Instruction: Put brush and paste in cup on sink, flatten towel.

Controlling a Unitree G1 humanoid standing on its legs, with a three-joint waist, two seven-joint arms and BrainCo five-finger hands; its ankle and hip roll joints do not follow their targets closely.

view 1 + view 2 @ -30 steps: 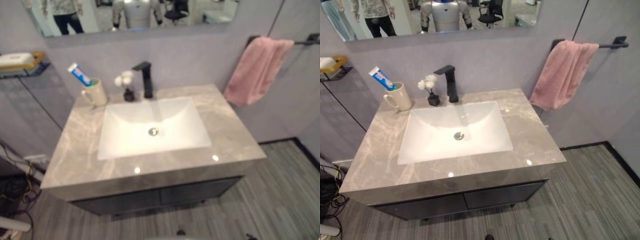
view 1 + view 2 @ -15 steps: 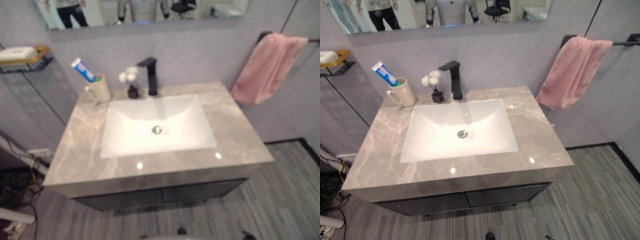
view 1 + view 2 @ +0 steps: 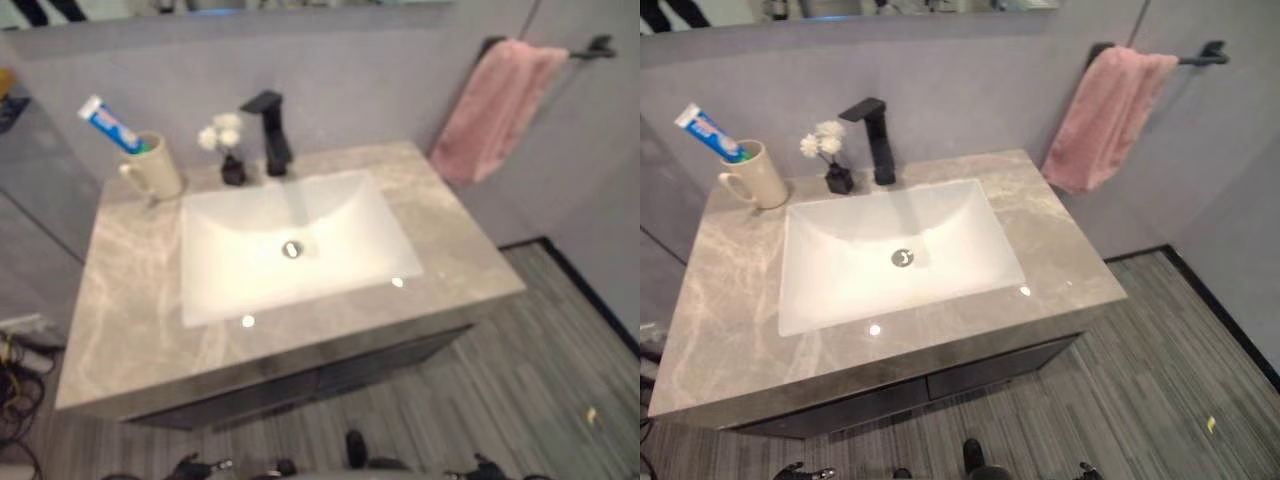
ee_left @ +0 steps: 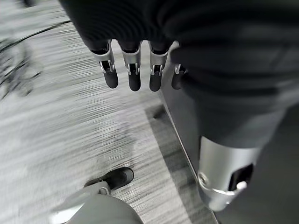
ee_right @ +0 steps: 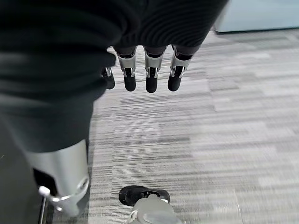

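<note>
Both hands, left hand [image 4: 135, 70] and right hand [image 5: 147, 74], hang relaxed and empty over the floor, while farther off the toothpaste [image 3: 708, 133] leans in the cup [image 3: 757, 176] on the counter [image 3: 730, 330], and the towel [image 3: 1100, 118] hangs bunched on its rail [image 3: 1200, 55], probably awaiting flattening.

towel [image 3: 1102, 118]: pink | cup [image 3: 758, 176]: cream | paste [image 3: 708, 133]: blue-white | faucet [image 3: 872, 136]: black | counter [image 3: 1060, 260]: grey marble

- A glossy, marble-like grey countertop [image 3: 730, 300] is seen around the smooth white basin [image 3: 855, 285].
- Soft pink cloth forms the towel [image 3: 1095, 120].
- The faucet [image 3: 872, 135] is matt black.
</note>
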